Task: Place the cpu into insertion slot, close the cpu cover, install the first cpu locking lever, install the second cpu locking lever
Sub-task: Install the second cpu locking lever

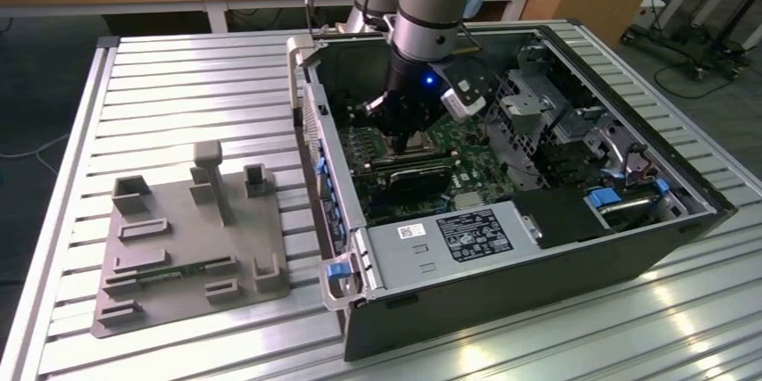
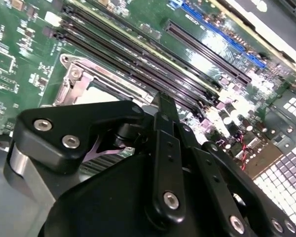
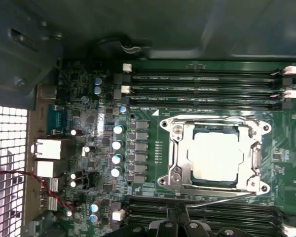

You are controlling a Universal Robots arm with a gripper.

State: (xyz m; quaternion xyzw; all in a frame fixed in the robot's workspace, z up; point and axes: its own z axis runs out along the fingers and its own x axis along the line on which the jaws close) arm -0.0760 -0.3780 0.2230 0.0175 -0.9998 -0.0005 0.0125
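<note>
- Exterior view: the arm reaches down into an open computer case [image 1: 524, 220] lying on a slatted metal bench [image 1: 178, 86]. The gripper [image 1: 411, 138] hangs low over the green motherboard [image 1: 476, 153], just above the socket area, which its black body largely hides. A silver-grey labelled power-supply box [image 1: 470, 234] sits at the near end of the case. To the exterior view's left, close beside the case, a grey fixture plate [image 1: 191, 238] with upright blocks rests on the bench.
- Second wrist view: the gripper's black linkages fill the foreground, and the jaws are shut on nothing. Beyond them a corner of the insertion slot [image 2: 84, 84] shows, with long black memory slots [image 2: 153, 59] running beside it.
- First wrist view: the cpu [image 3: 214, 155], pale and square, lies inside the insertion slot. The cpu cover [image 3: 214, 185], a silver frame, lies flat around it, the chip showing through its window. A thin locking lever [image 3: 222, 200] runs along one edge of the socket, between it and a bank of memory slots.
</note>
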